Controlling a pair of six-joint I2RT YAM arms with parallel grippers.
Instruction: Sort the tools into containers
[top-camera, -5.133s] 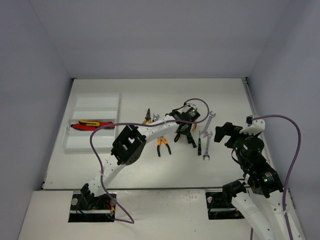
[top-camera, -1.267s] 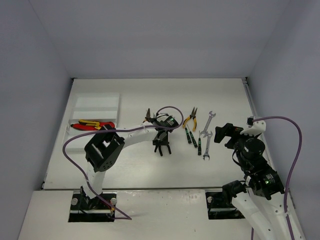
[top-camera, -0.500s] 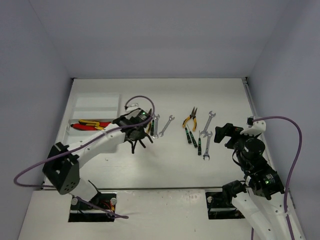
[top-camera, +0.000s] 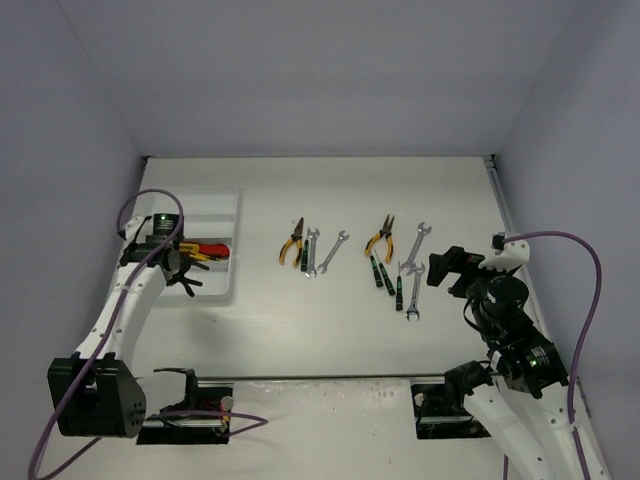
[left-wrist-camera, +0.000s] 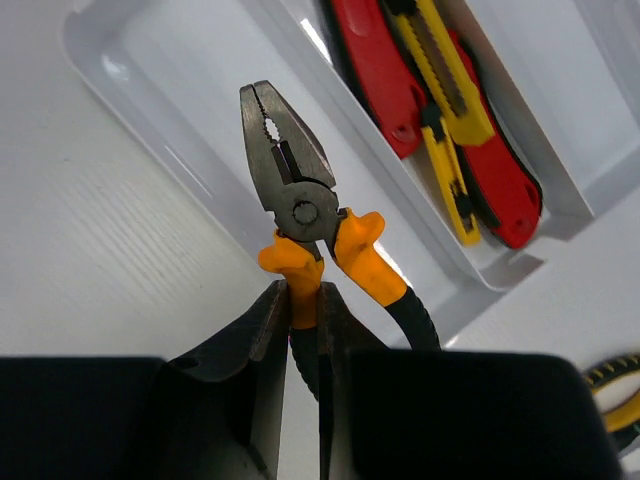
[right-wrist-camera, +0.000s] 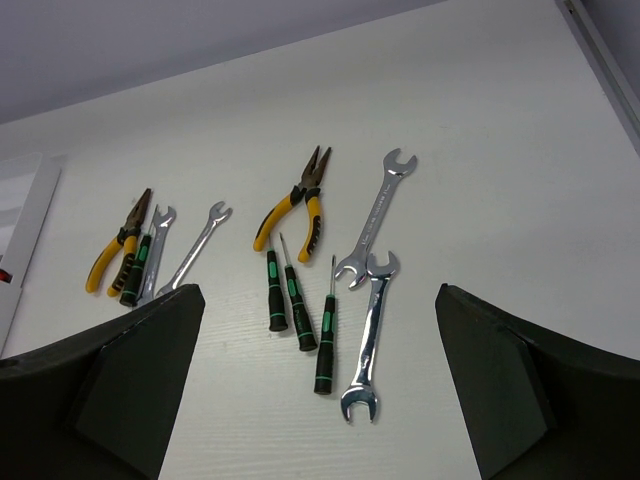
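My left gripper (left-wrist-camera: 303, 310) is shut on one handle of the orange-handled pliers (left-wrist-camera: 300, 190). Their head hangs over the near compartment of the white tray (left-wrist-camera: 150, 60). In the top view that gripper (top-camera: 183, 272) sits at the tray's (top-camera: 190, 205) middle. Red cutters (left-wrist-camera: 440, 120) and a yellow knife (left-wrist-camera: 445, 90) lie in the neighbouring compartment. My right gripper (right-wrist-camera: 320, 300) stands open above the table, near three black-green screwdrivers (right-wrist-camera: 298, 310), two wrenches (right-wrist-camera: 368, 340) and yellow-handled pliers (right-wrist-camera: 298, 205).
Further left on the table lie yellow-handled pliers (top-camera: 292, 250), a screwdriver (right-wrist-camera: 135, 270) and two small wrenches (top-camera: 333, 250). The tray's far compartments (top-camera: 195, 210) hold nothing. Grey walls close off the table at the back and sides.
My left arm has swung left from the middle of the table to the tray, carrying the pliers with it. The right arm has not moved.
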